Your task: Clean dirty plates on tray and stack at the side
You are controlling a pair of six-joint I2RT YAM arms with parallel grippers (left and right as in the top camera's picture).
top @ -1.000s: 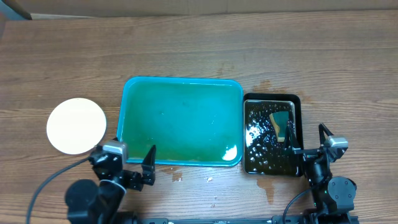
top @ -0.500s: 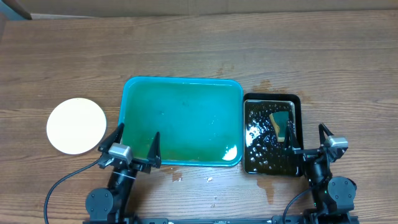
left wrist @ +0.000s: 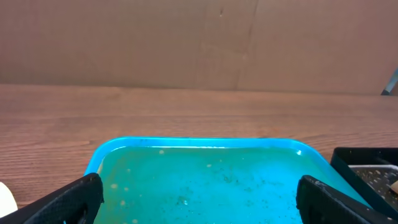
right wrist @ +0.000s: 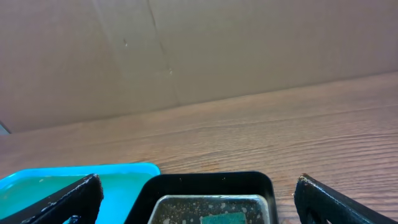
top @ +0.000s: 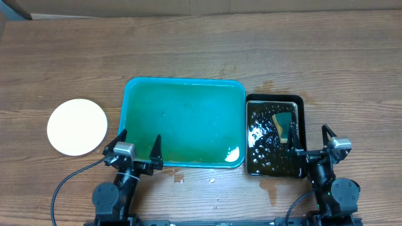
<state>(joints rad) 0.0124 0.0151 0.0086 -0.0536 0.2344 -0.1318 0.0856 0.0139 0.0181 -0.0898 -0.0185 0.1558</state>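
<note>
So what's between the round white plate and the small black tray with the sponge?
The large teal-green rectangular plastic tray, with the left claw open by its near-left corner; the overhead view shows it.

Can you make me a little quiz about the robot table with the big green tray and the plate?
1. True or false: the white plate lies on the teal tray.
2. Where is the sponge? A) in the black tray of water; B) on the teal tray; C) on top of the white plate.
3. Fill in the missing word: the left gripper and the right gripper are both ____ and hold nothing.

Key: 1 false, the plate sits on the table to the left of the tray. 2 A. 3 open.
</note>
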